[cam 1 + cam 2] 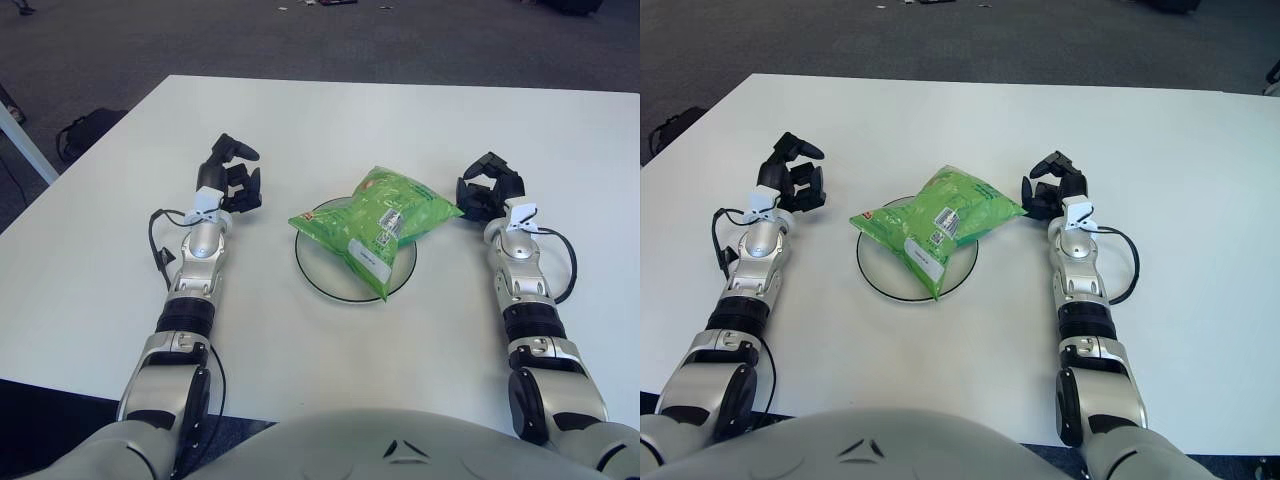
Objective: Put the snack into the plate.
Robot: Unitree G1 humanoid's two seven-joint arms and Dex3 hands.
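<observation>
The green snack bag [378, 220] lies across the plate [312, 268] at centre frame on the white desk [320, 330], its ends overhanging the rim. My left hand [232, 178] sits left of the plate, my right hand [488, 190] just right of the bag, both loosely curled and holding nothing

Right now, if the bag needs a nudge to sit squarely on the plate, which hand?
Right. The right hand sits just beside the snack bag's overhanging corner; the left hand is farther from the plate.
</observation>
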